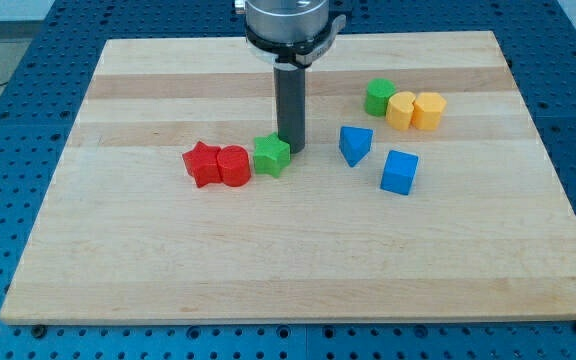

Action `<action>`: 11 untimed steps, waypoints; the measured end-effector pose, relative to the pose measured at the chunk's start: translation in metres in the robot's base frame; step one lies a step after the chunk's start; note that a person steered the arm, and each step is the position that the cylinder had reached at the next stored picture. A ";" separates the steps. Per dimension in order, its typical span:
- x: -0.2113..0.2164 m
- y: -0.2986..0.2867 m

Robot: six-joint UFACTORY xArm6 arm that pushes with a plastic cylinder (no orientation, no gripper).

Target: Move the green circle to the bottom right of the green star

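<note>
The green circle stands near the view's upper right, touching a yellow block. The green star lies near the board's middle, just right of the red blocks. My tip rests on the board right against the green star's upper right side, far to the left of the green circle.
A red star and a red round block sit together left of the green star. Two yellow blocks stand right of the green circle. A blue triangle and a blue cube lie right of my tip.
</note>
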State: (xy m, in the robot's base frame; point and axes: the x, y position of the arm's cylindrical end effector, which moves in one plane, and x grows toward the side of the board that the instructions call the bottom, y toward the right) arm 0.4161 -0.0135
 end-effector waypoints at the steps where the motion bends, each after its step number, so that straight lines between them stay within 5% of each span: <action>1: 0.001 -0.001; 3: -0.040 0.002; 4: -0.134 0.034; 5: -0.166 0.137; 6: -0.131 0.162; 11: -0.009 0.096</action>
State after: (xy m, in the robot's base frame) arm 0.4071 0.0830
